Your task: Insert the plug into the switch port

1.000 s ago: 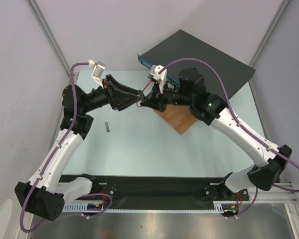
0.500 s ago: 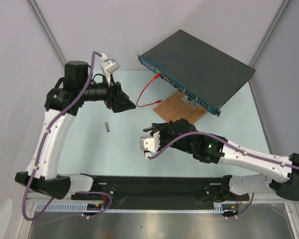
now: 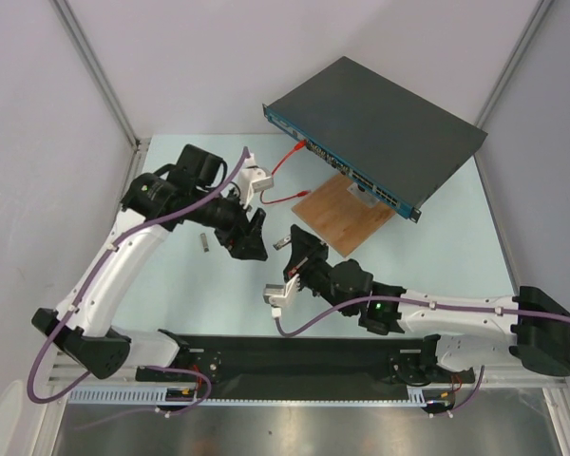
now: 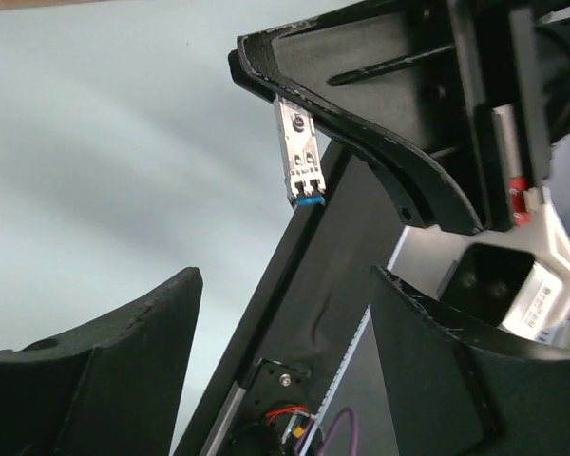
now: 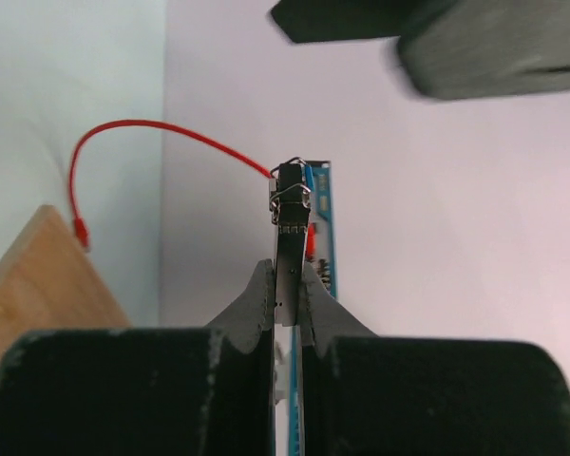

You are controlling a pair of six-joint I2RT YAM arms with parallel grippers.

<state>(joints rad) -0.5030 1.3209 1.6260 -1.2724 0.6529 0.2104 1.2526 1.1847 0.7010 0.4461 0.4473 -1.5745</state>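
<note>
Right jaws pinch slim metal plug; left jaws wide.

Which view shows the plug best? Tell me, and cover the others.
Left wrist: the plug shows its broad metal face and blue end. Right wrist sees it edge-on in the right pincer; top external shows only a speck.

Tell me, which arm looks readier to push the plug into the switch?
The right arm: its jaws are shut on the plug, pointing toward the switch. The left arm has open, empty jaws.
</note>
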